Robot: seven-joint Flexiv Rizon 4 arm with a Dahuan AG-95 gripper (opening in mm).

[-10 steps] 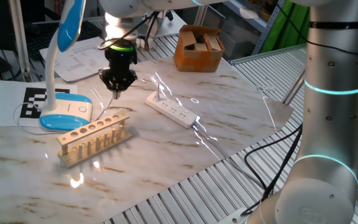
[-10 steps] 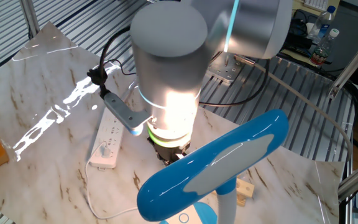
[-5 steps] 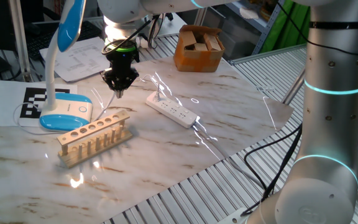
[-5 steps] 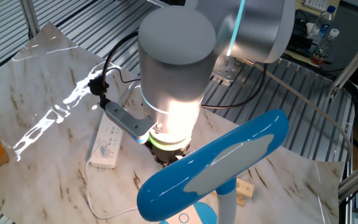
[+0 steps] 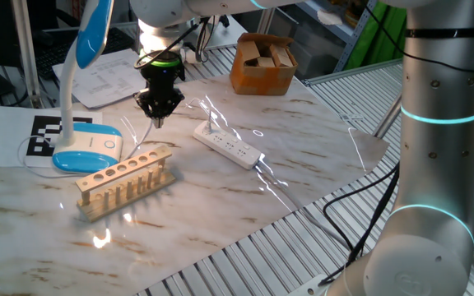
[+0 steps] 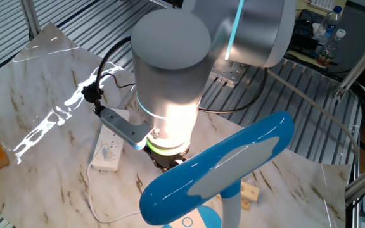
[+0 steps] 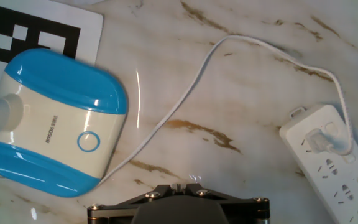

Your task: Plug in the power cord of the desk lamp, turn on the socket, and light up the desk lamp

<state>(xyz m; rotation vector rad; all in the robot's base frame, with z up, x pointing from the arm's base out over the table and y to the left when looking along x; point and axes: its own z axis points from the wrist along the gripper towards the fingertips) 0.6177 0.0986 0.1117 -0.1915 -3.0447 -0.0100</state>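
Observation:
The desk lamp stands at the left, with its blue-rimmed base (image 5: 89, 148) (image 7: 55, 130) on the table and its head (image 5: 95, 29) (image 6: 220, 168) above. The thin white power cord (image 7: 185, 99) runs from the base to a small white plug (image 7: 321, 140) seated in the end outlet of the socket (image 5: 227, 145) (image 6: 109, 145) (image 7: 334, 165). My gripper (image 5: 158, 121) (image 7: 179, 186) is shut and empty. It hangs above the table between the lamp base and the socket. A bright warm patch lies on my wrist beside the lamp head.
A wooden test-tube rack (image 5: 124, 181) lies in front of the lamp base. A sheet with a black-and-white marker (image 5: 44, 136) lies under the base. A cardboard box (image 5: 262, 64) stands at the back. A second arm's column (image 5: 434, 164) stands at the right.
My gripper has barely moved. The lamp, cord and socket have not moved.

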